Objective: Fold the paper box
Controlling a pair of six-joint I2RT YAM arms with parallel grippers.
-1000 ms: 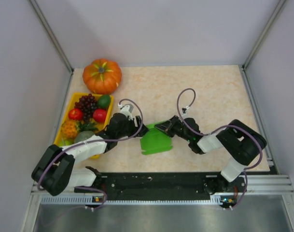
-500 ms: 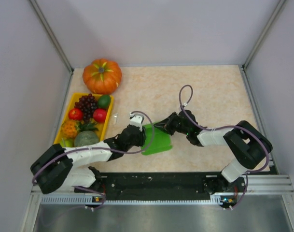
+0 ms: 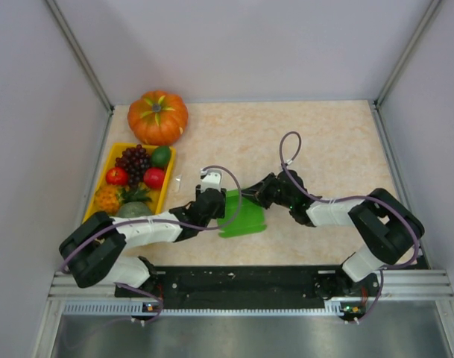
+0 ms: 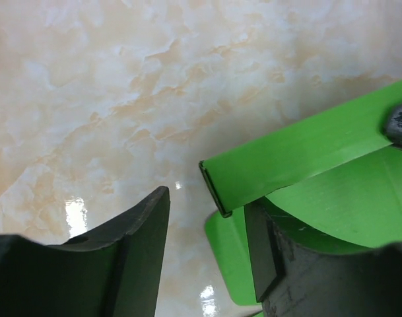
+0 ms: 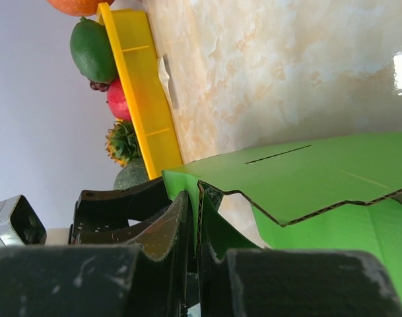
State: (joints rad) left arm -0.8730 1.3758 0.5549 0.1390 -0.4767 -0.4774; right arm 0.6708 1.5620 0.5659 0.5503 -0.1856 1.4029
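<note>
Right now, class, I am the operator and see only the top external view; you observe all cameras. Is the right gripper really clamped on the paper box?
Observer: Yes. The right wrist view shows the right gripper shut on an edge of the paper box.
Operator: And the left one?
Observer: The left gripper is open, with a corner of the box between its fingers.
Operator: What is the card like?
Observer: Its cut edge shows corrugated fluting.

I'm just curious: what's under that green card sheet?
Under the lifted flap of the paper box, its own lower layer and beige table show. Whatever lies beneath the flat part is covered.
</note>
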